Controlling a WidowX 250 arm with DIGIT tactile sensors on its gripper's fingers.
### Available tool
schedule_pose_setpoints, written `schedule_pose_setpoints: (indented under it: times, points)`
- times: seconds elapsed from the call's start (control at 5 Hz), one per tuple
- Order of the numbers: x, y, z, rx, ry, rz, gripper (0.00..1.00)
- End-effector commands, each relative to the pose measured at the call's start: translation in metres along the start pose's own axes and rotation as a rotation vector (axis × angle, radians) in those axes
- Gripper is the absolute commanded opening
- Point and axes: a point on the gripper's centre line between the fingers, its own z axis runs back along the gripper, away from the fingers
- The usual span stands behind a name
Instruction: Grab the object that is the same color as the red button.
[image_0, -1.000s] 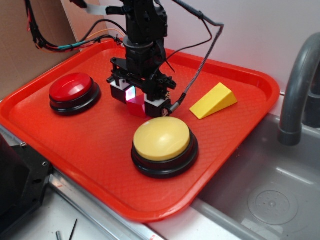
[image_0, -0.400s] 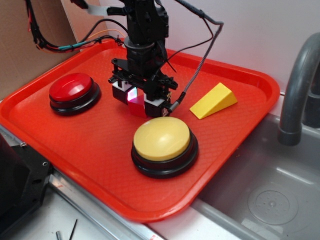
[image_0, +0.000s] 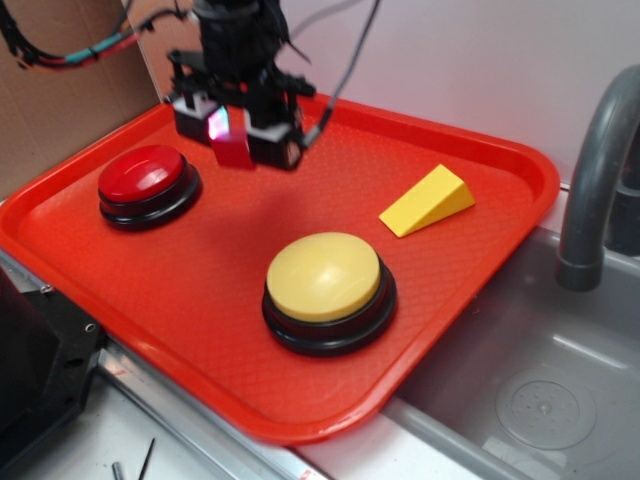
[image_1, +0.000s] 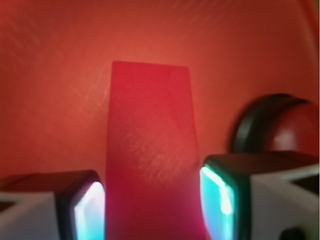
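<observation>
- While the arm's upper part runs off the top edge of the exterior view, the claw shows whole: it grips the dark-red wedge between its white pads, clear of the red tray.
- Below-left of the claw: red button, glossy dome on a black base, resting on the tray. In the wrist view it's only a blurred dark arc and a red patch, half hidden behind the right pad.
- Wedge in the wrist view: matte dark-red slab, straight edges, fills the gap between both pads, bottom end cut off by the frame. Pad faces glow cyan. In the exterior view only its near end shows between the pads; the rest is hidden.
- Below-right of the claw: yellow button on the tray, well apart.
- Right of the claw: yellow wedge on the tray, well apart.
- Far right: grey faucet, cut off by the frame.
</observation>
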Motion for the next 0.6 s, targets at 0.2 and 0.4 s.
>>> schedule_pose_setpoints:
  times: [0.2, 0.4]
  points:
    - [-0.013, 0.042, 0.089, -0.046, -0.155, 0.133, 0.0]
    - [-0.012, 0.045, 0.087, -0.088, -0.111, 0.163, 0.0]
